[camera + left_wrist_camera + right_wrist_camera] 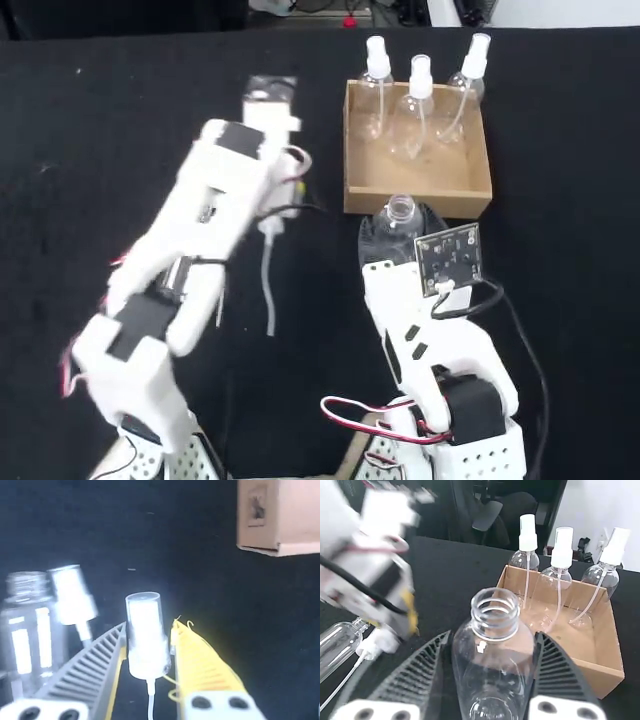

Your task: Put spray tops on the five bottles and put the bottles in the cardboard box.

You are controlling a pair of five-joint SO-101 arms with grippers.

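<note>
High view: three clear spray-topped bottles (415, 115) are stood in the brown cardboard box (462, 200). Left wrist view: a white spray top (144, 630) is clamped by the left gripper (148, 625). Right wrist view: a clear uncapped bottle (492, 655) is clamped by the right gripper (492, 636), near the box.

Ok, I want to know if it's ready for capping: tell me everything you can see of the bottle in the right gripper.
The bottle is clear plastic with rounded shoulders and a threaded neck that is open and uncapped. It looks empty. It stands upright in the right gripper, clamped at both sides below the shoulders. It is outside the box, just in front of its near wall. Whether its base rests on the table cannot be seen.
</note>
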